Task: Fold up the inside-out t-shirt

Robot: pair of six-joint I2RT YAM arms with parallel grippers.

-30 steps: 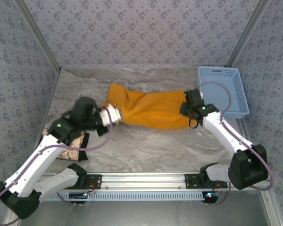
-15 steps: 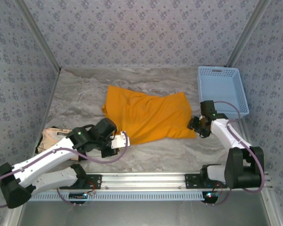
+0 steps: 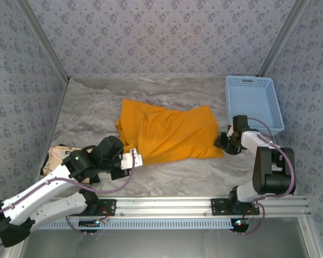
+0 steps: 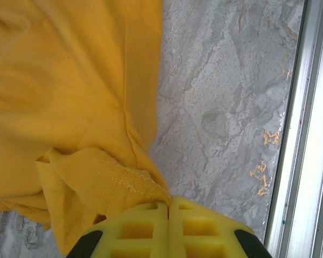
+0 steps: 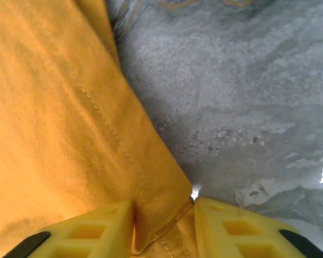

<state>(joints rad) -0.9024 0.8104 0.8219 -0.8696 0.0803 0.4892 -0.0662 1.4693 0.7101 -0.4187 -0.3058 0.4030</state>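
Note:
The inside-out t-shirt (image 3: 167, 134) lies spread on the marble table, plain orange-yellow, with seams showing. My left gripper (image 3: 133, 159) sits at its near left corner. In the left wrist view that gripper (image 4: 168, 203) is shut on a ribbed, stitched edge of the t-shirt (image 4: 70, 80). My right gripper (image 3: 225, 144) is at the shirt's near right corner. In the right wrist view its fingers (image 5: 164, 207) stand apart, open, with the hemmed corner of the t-shirt (image 5: 59, 107) lying between them.
A blue basket (image 3: 253, 80) stands at the back right, close behind the right arm. A beige cloth (image 3: 56, 156) lies at the left edge, partly under the left arm. The metal rail (image 3: 167, 207) runs along the near edge. Patterned walls enclose the table.
The shirt, held bunched between both grippers a second ago, now lies spread flat. The left gripper drew toward the near edge; the right gripper moved right and nearer, its arm folding back.

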